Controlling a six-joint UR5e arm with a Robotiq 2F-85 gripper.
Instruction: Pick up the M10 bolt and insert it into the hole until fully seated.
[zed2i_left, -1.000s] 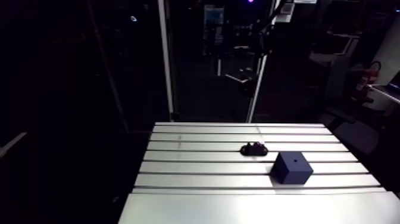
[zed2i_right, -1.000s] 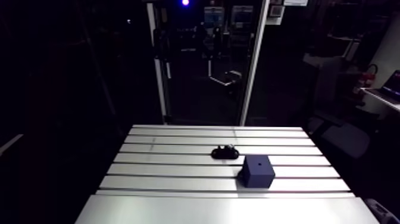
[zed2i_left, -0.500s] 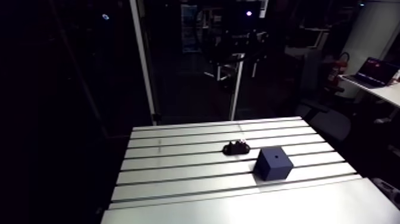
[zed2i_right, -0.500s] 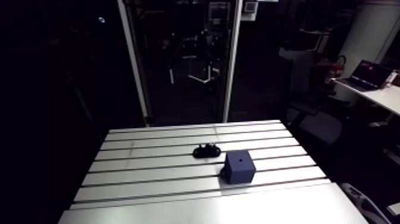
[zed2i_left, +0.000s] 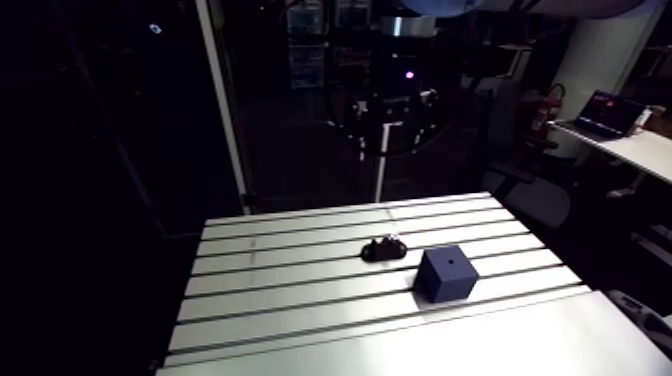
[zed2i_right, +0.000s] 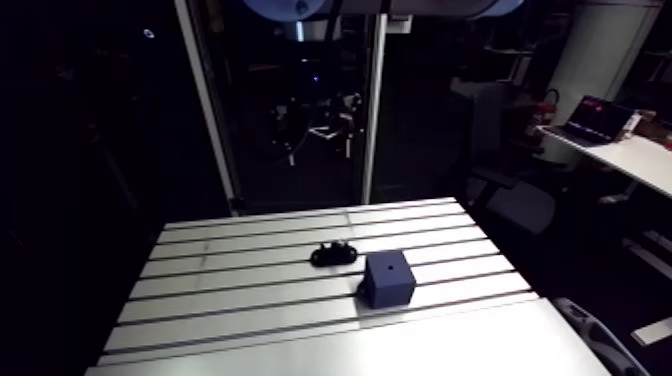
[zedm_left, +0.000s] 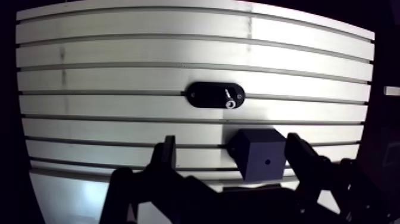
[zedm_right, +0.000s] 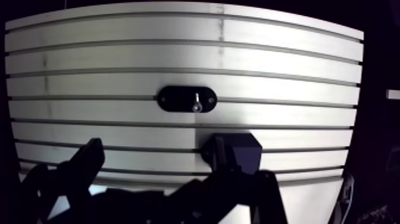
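Bolt in its holder, gripper spread wide above the table.

Arm view: the slotted aluminium table shines pale, ribbed by long straight grooves. On it a low black oval holder sits just beside a matte dark-blue cube block with a small round hole in its top face.
Wrist view: the two dark fingers stand well apart with the block under them. Ahead of them, the silvery M10 bolt sits in the holder, apart from the gripper.
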